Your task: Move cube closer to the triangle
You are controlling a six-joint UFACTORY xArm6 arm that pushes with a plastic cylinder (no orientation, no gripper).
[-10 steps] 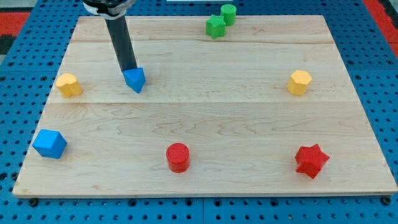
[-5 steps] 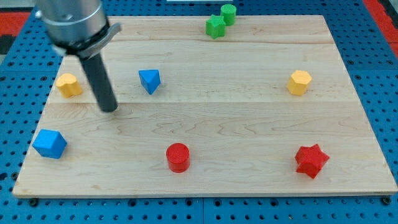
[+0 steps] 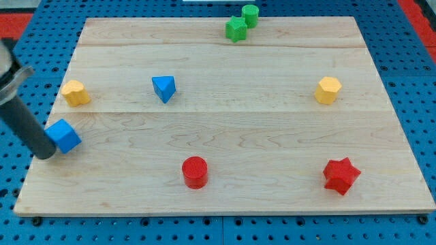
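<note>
My tip (image 3: pixel 45 154) sat at the view's left edge of the tabletop (image 3: pixel 225 129), touching the lower-left side of the blue cube (image 3: pixel 65 135). No jaws on this rig, just the bare rod, holding nothing.

Blue cube was near the left edge, below the yellow block (image 3: pixel 75 92) on the left. Blue triangle (image 3: pixel 163 88) lay up and to the right of the cube, well apart from it.

Rest of the layout:
- green star-like block (image 3: pixel 236 29) and green cylinder (image 3: pixel 250 14) touching at the top edge
- second yellow block (image 3: pixel 328 90) on the right
- red cylinder (image 3: pixel 195 171) at bottom centre
- red star (image 3: pixel 340 175) at bottom right
</note>
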